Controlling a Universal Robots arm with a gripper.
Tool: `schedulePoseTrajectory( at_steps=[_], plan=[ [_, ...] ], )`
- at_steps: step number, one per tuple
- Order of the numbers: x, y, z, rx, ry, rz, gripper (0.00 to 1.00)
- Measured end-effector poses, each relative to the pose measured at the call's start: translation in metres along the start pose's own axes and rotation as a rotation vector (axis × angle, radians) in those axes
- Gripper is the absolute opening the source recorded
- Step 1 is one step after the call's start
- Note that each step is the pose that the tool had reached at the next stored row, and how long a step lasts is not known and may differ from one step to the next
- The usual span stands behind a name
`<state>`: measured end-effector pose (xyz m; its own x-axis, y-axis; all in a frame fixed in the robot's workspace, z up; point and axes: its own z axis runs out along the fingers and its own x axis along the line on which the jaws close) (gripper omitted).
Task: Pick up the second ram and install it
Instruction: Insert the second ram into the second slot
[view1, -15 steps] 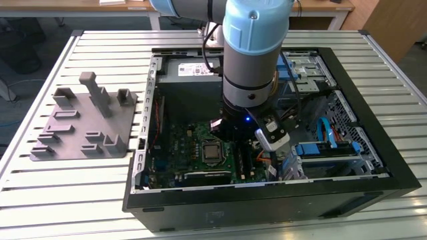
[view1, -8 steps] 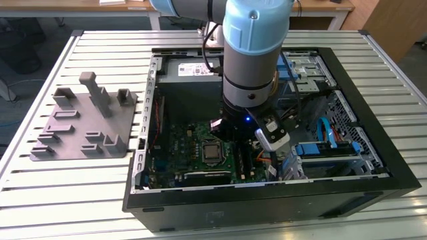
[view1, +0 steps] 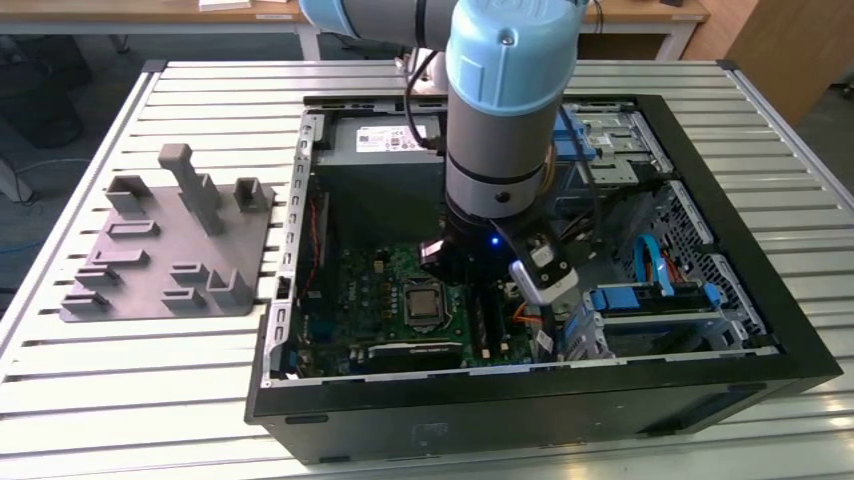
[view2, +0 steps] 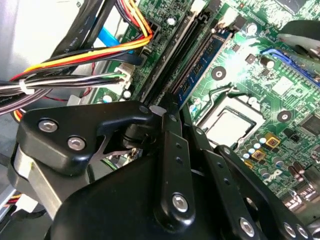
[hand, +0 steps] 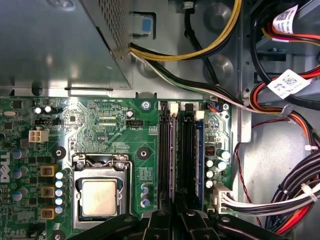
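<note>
We find the black metal claw (hand: 175, 220) at lower centre pinching the thin blue second ram (hand: 178, 165), its long axis running straight up-frame from the fingertips along the long black plastic memory slots (hand: 166, 155).

The second ram (view2: 200, 67), a thin blue stick, stands on edge in the motherboard's memory slot (hand: 199, 160).

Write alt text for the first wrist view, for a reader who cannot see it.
The black gripper hangs over the long black plastic memory slots of a green motherboard, seen from above. A thin blue memory stick stands in the slot nearest a white connector. Beside the slots is a square silver processor; yellow, red and black cables run past the board.
</note>
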<state>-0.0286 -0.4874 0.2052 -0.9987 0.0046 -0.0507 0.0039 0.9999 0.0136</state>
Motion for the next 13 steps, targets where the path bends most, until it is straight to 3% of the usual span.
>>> schedulePoseTrajectory(
  at_steps=[13],
  plan=[
    [0.0001, 0.0000, 0.0012, 0.0002, 0.0005, 0.000, 0.14]
  ],
)
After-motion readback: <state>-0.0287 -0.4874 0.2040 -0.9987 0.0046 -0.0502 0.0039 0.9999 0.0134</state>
